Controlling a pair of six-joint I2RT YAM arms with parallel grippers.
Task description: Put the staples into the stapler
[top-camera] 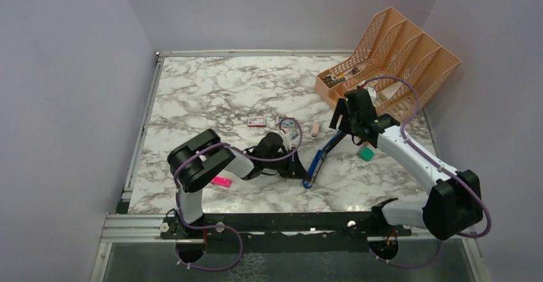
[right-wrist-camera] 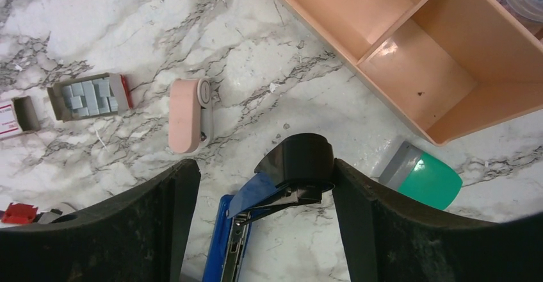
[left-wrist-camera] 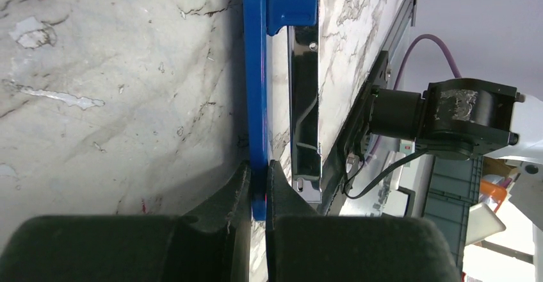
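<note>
You've got the left gripper (left-wrist-camera: 259,174) pinching the opened blue stapler (left-wrist-camera: 256,70), right gripper (right-wrist-camera: 262,174) spread wide, grey staples (right-wrist-camera: 86,96) boxed upper left.

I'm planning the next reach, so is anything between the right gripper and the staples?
Yes. A small pink object lies on the table between the right gripper and the staples in their open tray. The stapler's black end sits between that gripper's open fingers.

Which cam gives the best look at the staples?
Right wrist: the staples lie as distinct grey blocks in their open tray. Top external shows them only as a tiny blur; left wrist shows none, just the blue stapler.
</note>
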